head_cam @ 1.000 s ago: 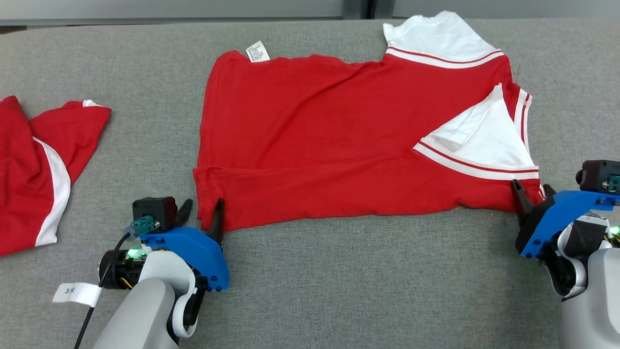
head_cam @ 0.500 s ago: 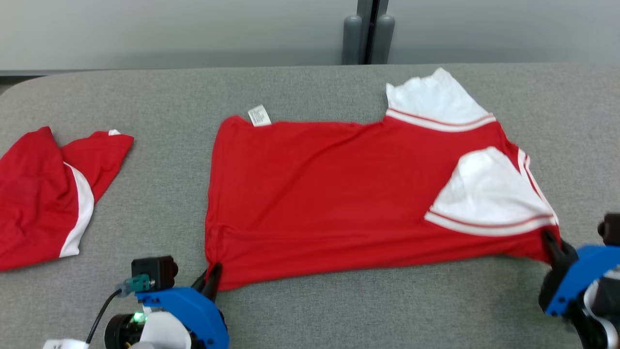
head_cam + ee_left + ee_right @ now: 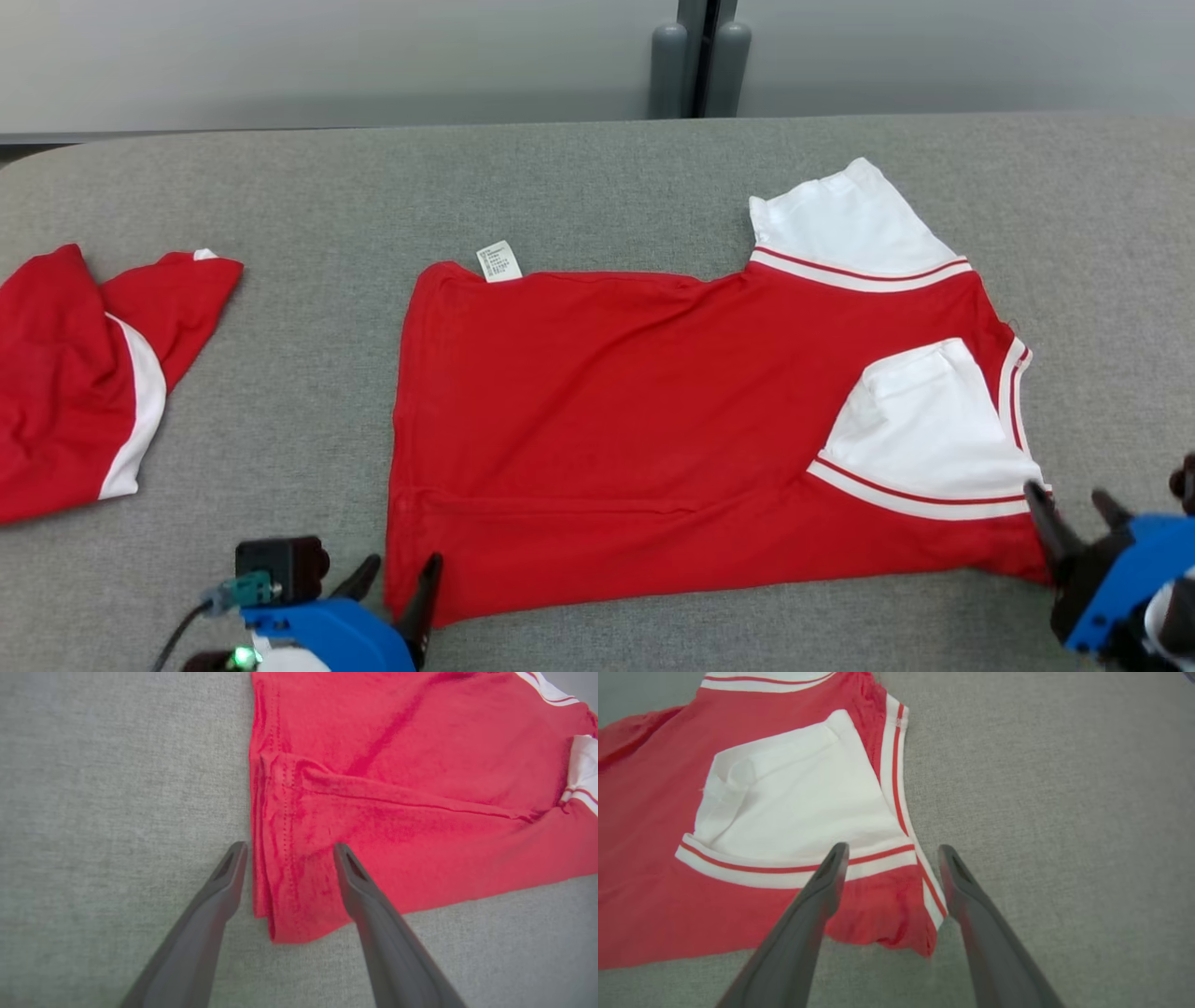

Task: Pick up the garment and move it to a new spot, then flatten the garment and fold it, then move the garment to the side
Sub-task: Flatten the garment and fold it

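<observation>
The garment is a red shirt with white sleeves and red-striped trim, lying flat and folded over on the grey table. My left gripper is open at its near left corner. In the left wrist view the hem corner lies between the open fingers of the left gripper. My right gripper is open at the near right corner. In the right wrist view the striped corner lies between the spread fingers of the right gripper, and the folded white sleeve lies just beyond.
A second red and white garment lies bunched at the table's left edge. A white label sticks out at the shirt's far left corner. Beyond the table's far edge stand a pale wall and grey posts.
The head camera has shifted, so the whole picture moved. Half a second ago both grippers were shut on the near corners; both now stand open and the shirt lies flatter.
</observation>
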{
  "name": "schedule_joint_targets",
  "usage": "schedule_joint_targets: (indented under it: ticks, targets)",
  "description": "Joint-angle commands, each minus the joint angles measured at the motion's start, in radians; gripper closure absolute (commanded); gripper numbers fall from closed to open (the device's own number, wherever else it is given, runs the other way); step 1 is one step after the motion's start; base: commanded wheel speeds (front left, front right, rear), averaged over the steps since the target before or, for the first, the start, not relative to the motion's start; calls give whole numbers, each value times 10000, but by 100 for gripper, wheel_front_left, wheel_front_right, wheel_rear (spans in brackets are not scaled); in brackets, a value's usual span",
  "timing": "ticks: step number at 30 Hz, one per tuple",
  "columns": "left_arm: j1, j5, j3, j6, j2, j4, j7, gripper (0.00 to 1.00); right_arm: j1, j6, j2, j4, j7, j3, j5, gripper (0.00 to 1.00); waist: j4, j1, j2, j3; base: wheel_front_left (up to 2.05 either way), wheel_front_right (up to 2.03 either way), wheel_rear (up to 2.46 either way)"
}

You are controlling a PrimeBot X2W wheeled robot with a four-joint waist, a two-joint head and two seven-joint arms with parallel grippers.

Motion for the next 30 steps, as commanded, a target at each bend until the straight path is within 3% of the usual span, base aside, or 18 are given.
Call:
schedule_joint_targets:
  ticks: [1,7,12,17,22,30]
  targets:
    - [-451,151,-21,12,313,-268,314,0,-573,1,-20,-318,130,140,-201,0,-36,0,-1,108,0,0,0]
    - [-2769,459,152,-290,917,-371,1473,0,-3007,1,-648,-352,856,1070,-504,0,-202,0,-1,754,0,0,0]
    - [-4871,199,378,-932,1562,415,2697,0,-5791,0,-965,899,1535,2510,63,0,-747,0,-1,1525,0,0,0]
    - [-6512,-310,693,-1106,1935,1201,4037,0,-8115,1,-843,2425,1542,3163,324,0,-1140,0,-1,2300,0,0,0]
    - [-7548,-295,501,-1096,1910,1928,4847,0,-9428,1,-781,3855,997,3507,319,0,-1349,0,-1,2736,0,0,0]
    - [-8303,-142,197,-1132,1564,3074,4849,0,-10584,1,-784,5648,223,4006,435,0,-1596,0,-1,3193,0,0,0]
